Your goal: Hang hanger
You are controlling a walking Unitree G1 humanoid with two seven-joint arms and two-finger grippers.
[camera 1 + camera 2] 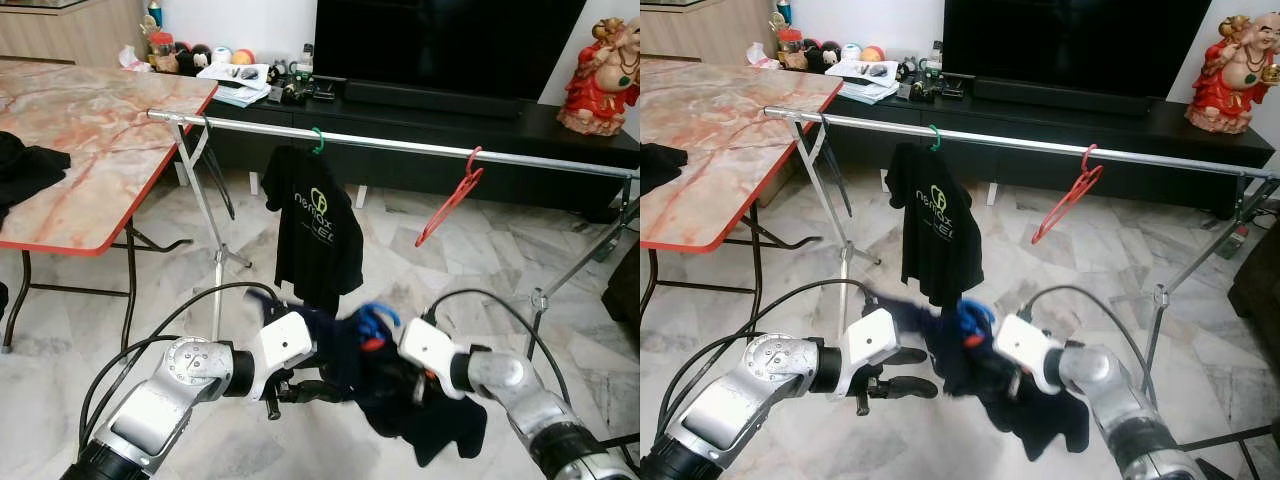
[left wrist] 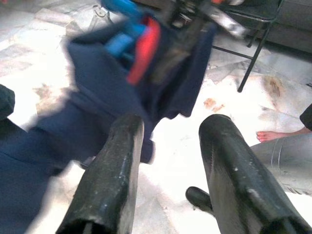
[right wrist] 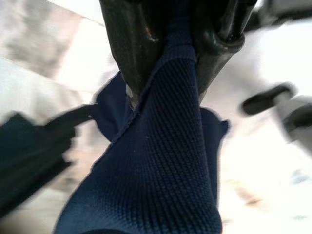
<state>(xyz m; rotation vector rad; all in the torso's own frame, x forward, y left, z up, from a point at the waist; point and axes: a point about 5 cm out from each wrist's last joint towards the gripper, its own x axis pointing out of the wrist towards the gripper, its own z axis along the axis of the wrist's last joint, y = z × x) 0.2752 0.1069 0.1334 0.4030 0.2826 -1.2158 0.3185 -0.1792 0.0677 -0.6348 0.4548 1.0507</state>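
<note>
A navy garment (image 1: 400,400) with a blue hanger (image 1: 378,318) tucked in its neck hangs low in front of me, between both arms. My right gripper (image 3: 170,53) is shut on a fold of the navy knit fabric. My left gripper (image 2: 173,131) is open just left of the garment, with nothing between its fingers. Beyond, a silver clothes rail (image 1: 400,145) carries a black printed T-shirt (image 1: 315,230) on a green hanger (image 1: 317,142) and a bare red hanger (image 1: 450,200).
A marble-top table with a red edge (image 1: 90,130) stands at the left, a black cloth (image 1: 20,165) on it. Behind the rail are a dark TV console (image 1: 450,110) and a red statue (image 1: 600,75). A person's bare foot (image 2: 273,135) rests on the tiled floor.
</note>
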